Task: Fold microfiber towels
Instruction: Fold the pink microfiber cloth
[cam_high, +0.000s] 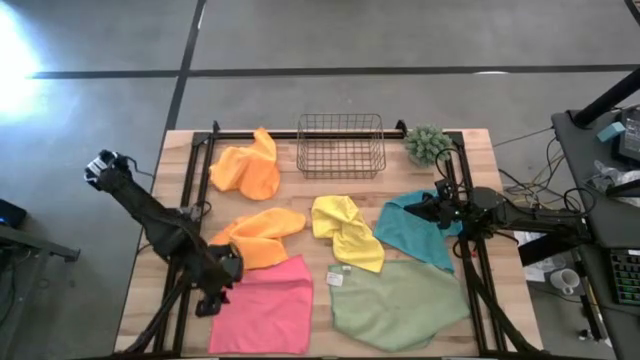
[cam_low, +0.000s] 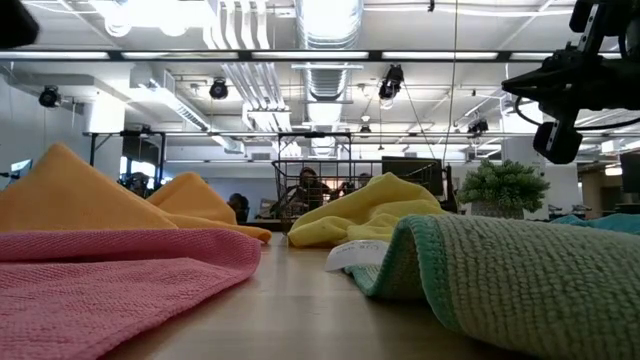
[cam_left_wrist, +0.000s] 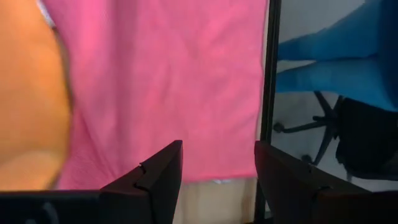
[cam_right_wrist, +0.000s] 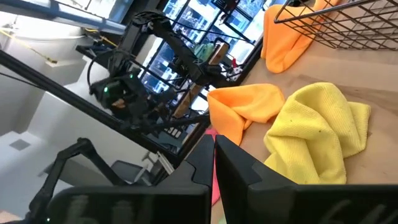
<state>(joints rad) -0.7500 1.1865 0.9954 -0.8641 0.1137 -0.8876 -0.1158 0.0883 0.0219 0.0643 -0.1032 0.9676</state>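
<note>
The left gripper (cam_high: 212, 300), fingers apart, hovered at the pink towel (cam_high: 268, 318)'s left edge, lower left of frame; the right gripper (cam_high: 432, 207), fingers together, waited over the teal towel (cam_high: 418, 232).

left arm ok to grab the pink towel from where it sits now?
Probably yes. The left gripper hovers open right at the pink towel's left edge, and its wrist view shows the cloth straight ahead between its fingers. Nothing lies on top of the towel; the orange towel only borders its far edge.
</note>
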